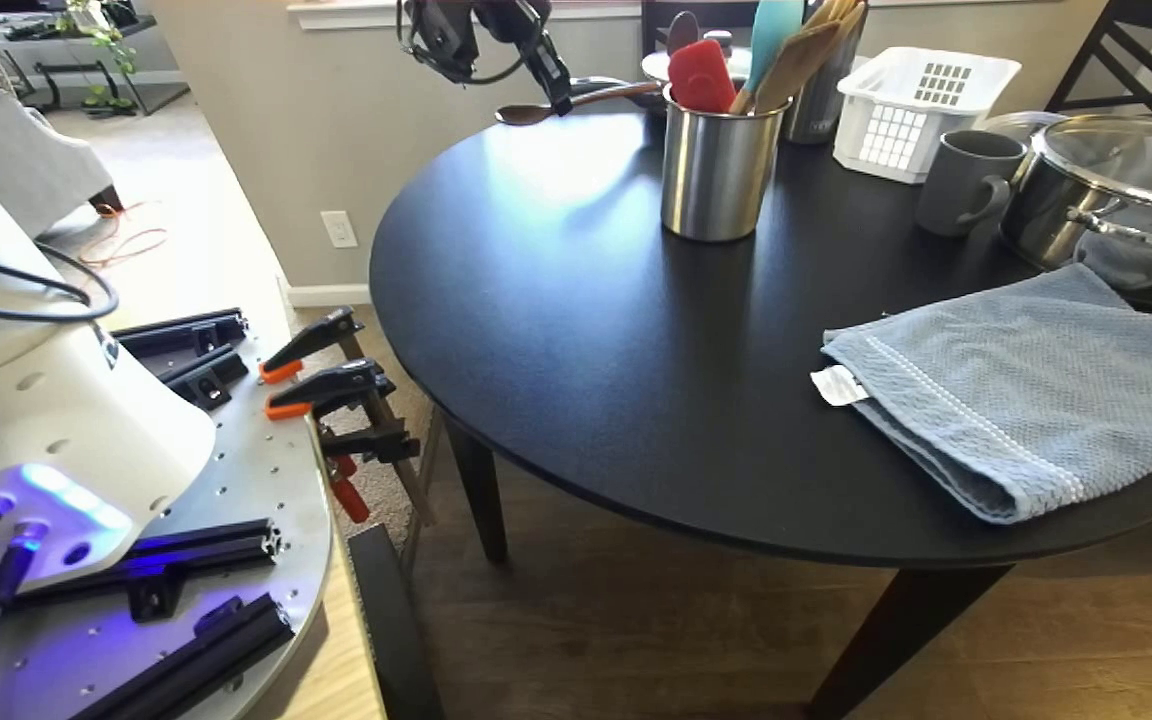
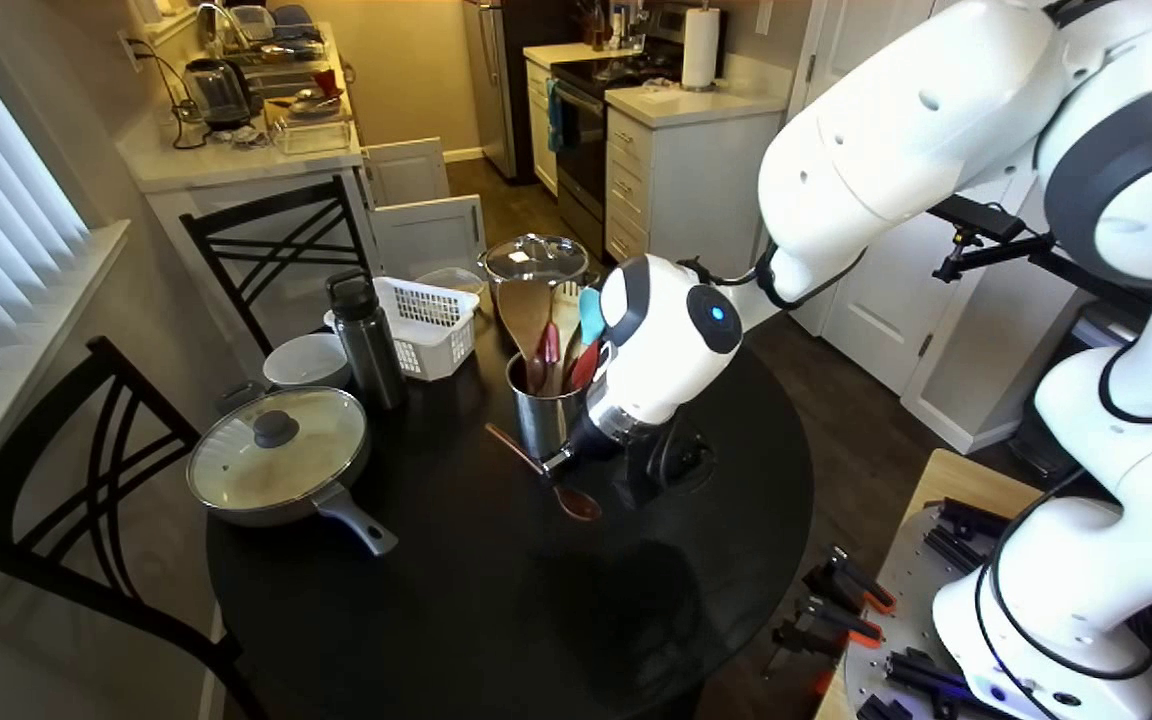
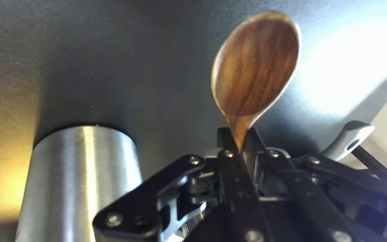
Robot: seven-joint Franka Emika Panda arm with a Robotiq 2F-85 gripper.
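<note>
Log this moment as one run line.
Gripper: shut on wooden spoon | position: in the air over black table | nearby: metal utensil canister, lidded pan

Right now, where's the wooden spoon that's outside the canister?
In the wrist view, the wooden spoon is gripped by the hand, right of the steel canister.

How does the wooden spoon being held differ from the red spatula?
Pose: the wooden spoon lies roughly sideways in the jaws, while the red spatula stands head-up in the metal canister.
Colour: the spoon is brown with visible grain; the spatula's head is plain red.
Shape: the spoon has an oval bowl; the spatula's head looks squarer.
Both are kitchen utensils.
</note>
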